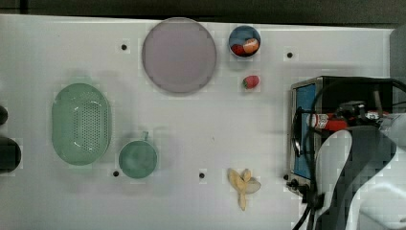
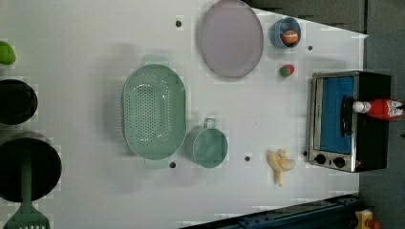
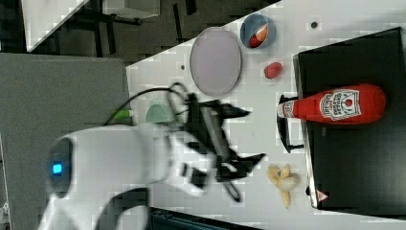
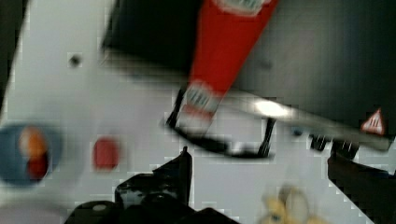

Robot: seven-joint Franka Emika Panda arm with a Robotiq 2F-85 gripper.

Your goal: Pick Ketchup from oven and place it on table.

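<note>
The ketchup (image 3: 335, 105) is a red bottle with a white cap, lying on its side on the black top of the oven (image 3: 354, 163). Its cap pokes out over the oven's front edge and door handle. It also shows on the oven (image 2: 334, 119) in the left view as the ketchup (image 2: 379, 108), and in the top view as the ketchup (image 1: 324, 120), partly under my arm (image 1: 354, 158). My gripper (image 3: 251, 135) is open and holds nothing. It is on the right view's left of the cap, apart from the bottle. In the wrist view the ketchup (image 4: 224, 51) lies beyond my gripper (image 4: 259, 156). The white table (image 1: 201, 124) stretches out in front of the oven.
A banana peel (image 1: 244, 186) lies close to the oven's front. A strawberry (image 1: 251, 82), a blue bowl of fruit (image 1: 244, 40) and a round greyish plate (image 1: 179, 55) are farther off. A green colander (image 1: 81, 123) and a green cup (image 1: 138, 159) stand at the top view's left.
</note>
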